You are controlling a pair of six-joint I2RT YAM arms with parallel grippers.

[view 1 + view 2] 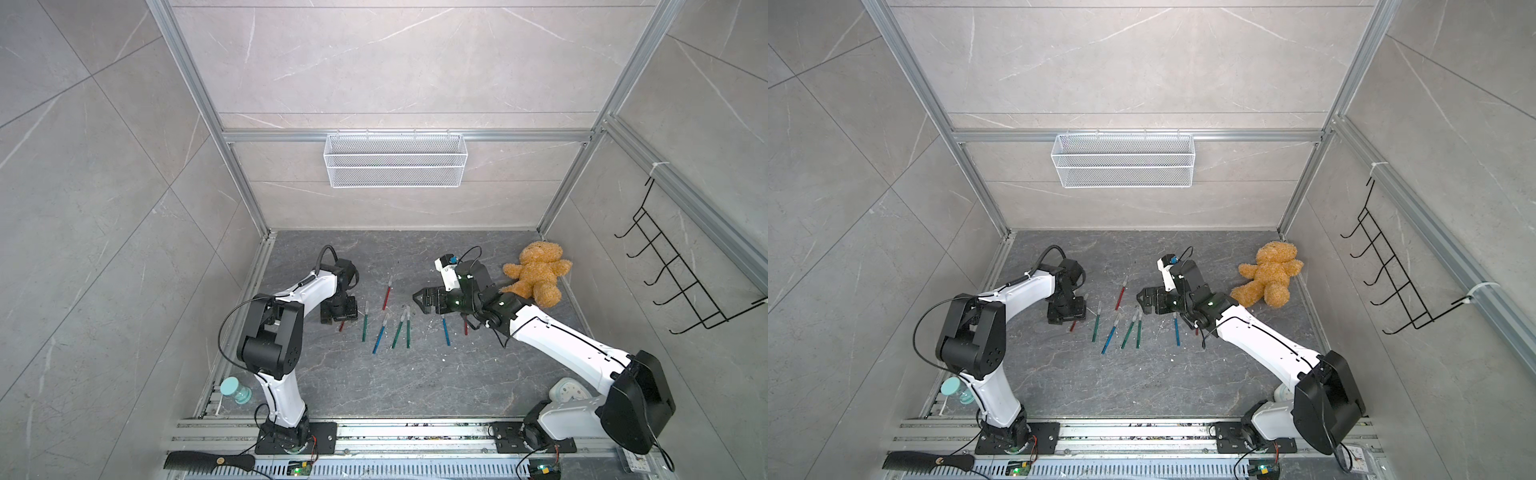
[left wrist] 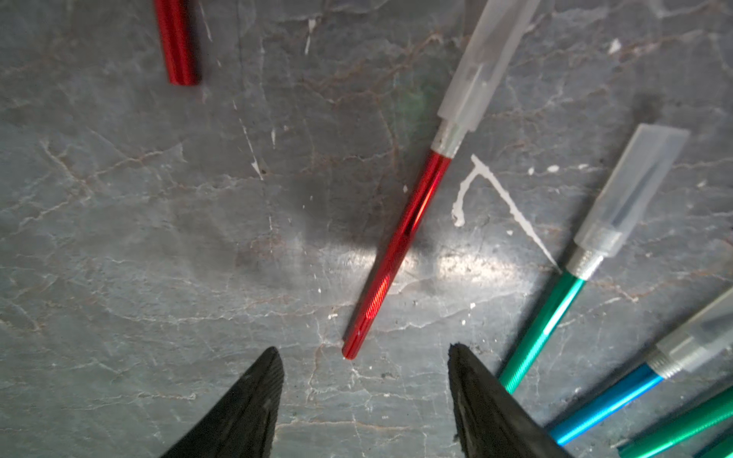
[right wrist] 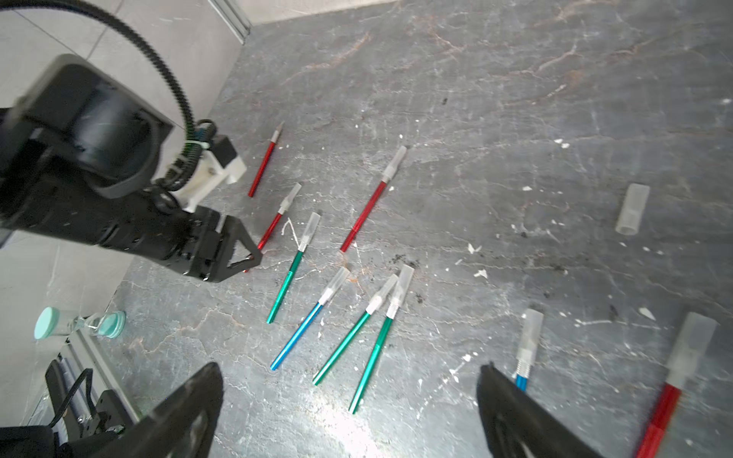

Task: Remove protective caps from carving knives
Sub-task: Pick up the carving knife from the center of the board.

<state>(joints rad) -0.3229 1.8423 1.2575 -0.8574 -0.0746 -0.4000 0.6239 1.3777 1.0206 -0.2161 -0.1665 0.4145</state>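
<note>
Several carving knives lie on the dark stone floor (image 1: 374,386), most with protective caps on. In the left wrist view, a red knife (image 2: 396,253) with its translucent cap (image 2: 488,55) points away from my left gripper (image 2: 363,348). That gripper is open, and the handle's end lies between its fingertips without touching them. An uncapped red knife (image 3: 265,164) lies beyond it. A loose cap (image 3: 632,214) rests apart on the floor. My right gripper (image 3: 349,366) is open and empty above capped green knives (image 3: 373,349). Both grippers (image 1: 338,316) (image 1: 417,297) show in both top views.
A brown teddy bear (image 1: 534,274) lies at the back right, by my right arm. A white wire basket (image 1: 395,160) hangs on the back wall and a black hook rack (image 1: 681,266) on the right wall. A teal-lidded bottle (image 1: 235,390) and a black comb (image 1: 208,461) lie front left.
</note>
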